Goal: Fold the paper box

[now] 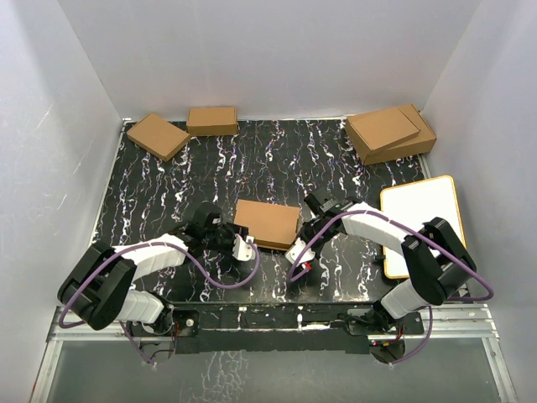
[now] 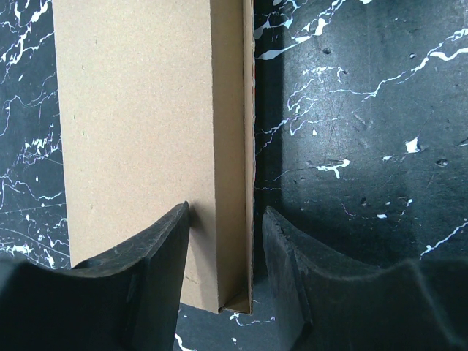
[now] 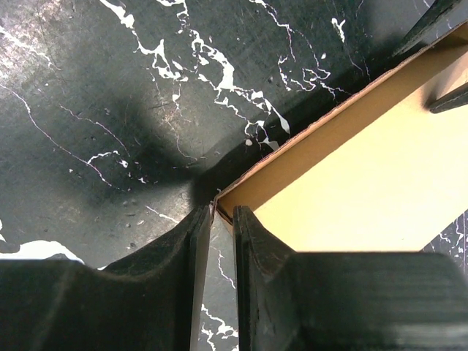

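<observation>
From above, the paper box (image 1: pixel 267 223) is lying mid-way across the table (image 1: pixel 159 197). Both wrist views are showing the left gripper (image 2: pixel 224 216) spread astride a wall. The right wrist view is showing the right gripper (image 3: pixel 222 219) barely parted at a corner.

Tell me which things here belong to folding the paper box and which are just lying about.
In the job: paper box, left fingers, right fingers.
Lying about: two small boxes far left, stacked larger boxes far right, white board beside the right arm.
</observation>
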Tool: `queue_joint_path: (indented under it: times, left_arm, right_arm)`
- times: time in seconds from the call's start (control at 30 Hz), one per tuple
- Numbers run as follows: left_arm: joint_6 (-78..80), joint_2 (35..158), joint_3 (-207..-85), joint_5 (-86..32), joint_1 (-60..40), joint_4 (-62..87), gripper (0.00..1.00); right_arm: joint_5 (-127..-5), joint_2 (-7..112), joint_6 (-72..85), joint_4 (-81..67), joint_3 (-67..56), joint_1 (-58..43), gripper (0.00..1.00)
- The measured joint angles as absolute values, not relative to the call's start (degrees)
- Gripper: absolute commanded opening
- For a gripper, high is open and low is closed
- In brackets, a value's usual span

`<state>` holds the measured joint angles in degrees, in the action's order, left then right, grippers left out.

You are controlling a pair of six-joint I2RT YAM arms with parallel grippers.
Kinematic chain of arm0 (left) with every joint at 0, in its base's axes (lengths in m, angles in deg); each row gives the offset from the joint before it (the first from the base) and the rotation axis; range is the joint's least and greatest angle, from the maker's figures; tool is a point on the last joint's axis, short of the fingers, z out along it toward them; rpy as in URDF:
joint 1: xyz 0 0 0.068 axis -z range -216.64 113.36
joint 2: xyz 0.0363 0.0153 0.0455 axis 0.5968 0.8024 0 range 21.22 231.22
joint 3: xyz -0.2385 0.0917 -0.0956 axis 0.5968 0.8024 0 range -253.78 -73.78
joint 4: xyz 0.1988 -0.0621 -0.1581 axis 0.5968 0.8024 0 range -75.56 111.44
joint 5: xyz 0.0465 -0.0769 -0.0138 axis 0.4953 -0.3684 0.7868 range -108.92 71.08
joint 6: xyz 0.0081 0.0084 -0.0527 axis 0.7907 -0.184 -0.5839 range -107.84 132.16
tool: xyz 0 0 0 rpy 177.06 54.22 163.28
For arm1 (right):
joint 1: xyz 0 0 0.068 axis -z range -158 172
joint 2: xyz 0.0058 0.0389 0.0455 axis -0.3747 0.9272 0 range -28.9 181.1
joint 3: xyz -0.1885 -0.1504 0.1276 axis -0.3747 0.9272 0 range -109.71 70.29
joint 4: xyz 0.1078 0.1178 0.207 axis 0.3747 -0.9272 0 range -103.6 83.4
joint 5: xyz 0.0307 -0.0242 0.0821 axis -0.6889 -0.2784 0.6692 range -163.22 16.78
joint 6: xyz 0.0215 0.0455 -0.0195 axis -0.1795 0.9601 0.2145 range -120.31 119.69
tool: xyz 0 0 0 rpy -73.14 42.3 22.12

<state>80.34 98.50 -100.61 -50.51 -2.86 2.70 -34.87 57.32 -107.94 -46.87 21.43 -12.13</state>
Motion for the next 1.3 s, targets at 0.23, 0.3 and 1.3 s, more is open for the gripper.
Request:
queue_joint_path:
  times: [0.23, 0.3, 1.3]
  left_arm:
    - [80.34, 98.50, -100.61, -50.51, -2.86, 2.70, 0.42]
    - [80.36, 98.52, -100.61, -50.56, -2.86, 2.67, 0.42]
    - [81.02, 99.41, -100.78, -51.08, -2.86, 2.11, 0.41]
  right_arm:
    - [-35.37, 57.82, -107.97, -46.83, 21.43, -12.15, 0.21]
    - [-35.37, 57.95, -107.99, -46.83, 21.43, -12.13, 0.20]
    - [-37.58, 60.14, -109.19, -48.27, 20.97, -16.89, 0.08]
